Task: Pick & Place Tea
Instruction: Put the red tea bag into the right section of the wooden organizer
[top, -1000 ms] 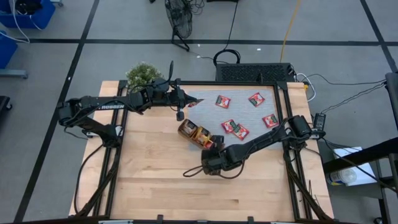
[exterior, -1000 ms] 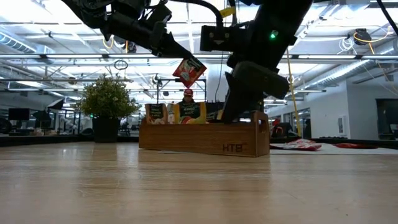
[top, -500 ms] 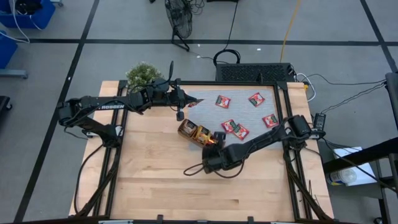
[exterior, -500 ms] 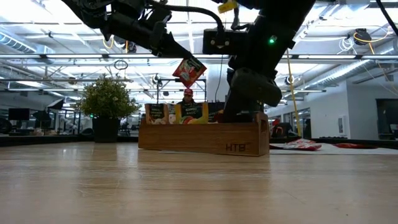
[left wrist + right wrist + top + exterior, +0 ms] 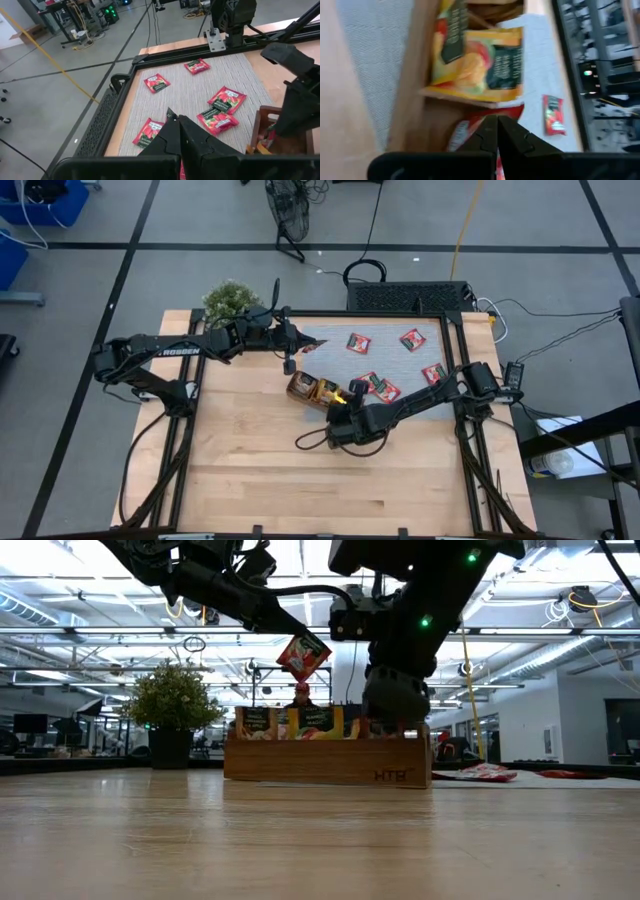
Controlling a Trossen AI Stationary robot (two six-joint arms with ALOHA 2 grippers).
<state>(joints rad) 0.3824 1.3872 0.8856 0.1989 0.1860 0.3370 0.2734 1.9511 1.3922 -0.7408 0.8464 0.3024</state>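
Right gripper (image 5: pixel 352 392) has advanced toward 12 o'clock into the wooden tray's (image 5: pixel 325 760) end compartment, pinching a red sachet (image 5: pixel 470 131); left gripper (image 5: pixel 296 644) stays aloft, clamping another red sachet (image 5: pixel 304 656).

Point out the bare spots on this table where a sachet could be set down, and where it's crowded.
Free: the bare wood of the table in front of the wooden tray and beside the potted plant. Crowded: the grey mat with loose red sachets, and around the tray, where the right gripper works.
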